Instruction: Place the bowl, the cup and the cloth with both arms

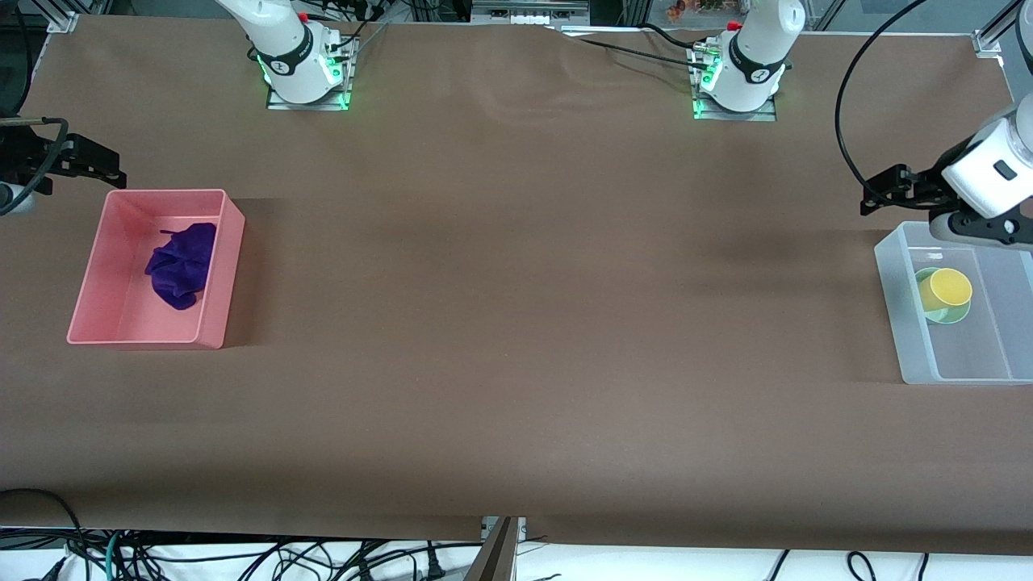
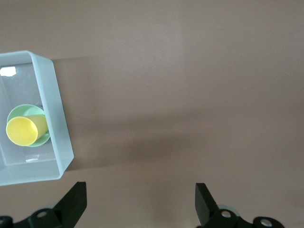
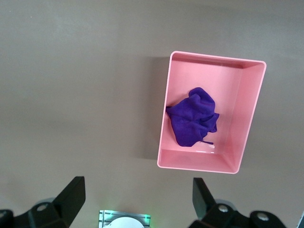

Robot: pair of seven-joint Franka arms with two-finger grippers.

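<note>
Grippers first: the left gripper [image 2: 137, 206] hangs in the air with its fingers [image 2: 73, 202] spread wide, holding and touching nothing; it sits over bare table at the edge of the clear bin [image 1: 904, 323]. The right gripper [image 3: 135, 204] is likewise spread wide and empty, up in the air near the pink bin [image 1: 218, 266].

Cup [image 1: 946, 290] rests in the bowl [image 1: 952, 313], standing upright, inside the clear bin at the front view's 3 o'clock. Cloth [image 1: 181, 265] lies bunched inside the pink bin at 9 o'clock. Brown table [image 1: 516, 323] between the bins carries nothing that blocks either gripper.
</note>
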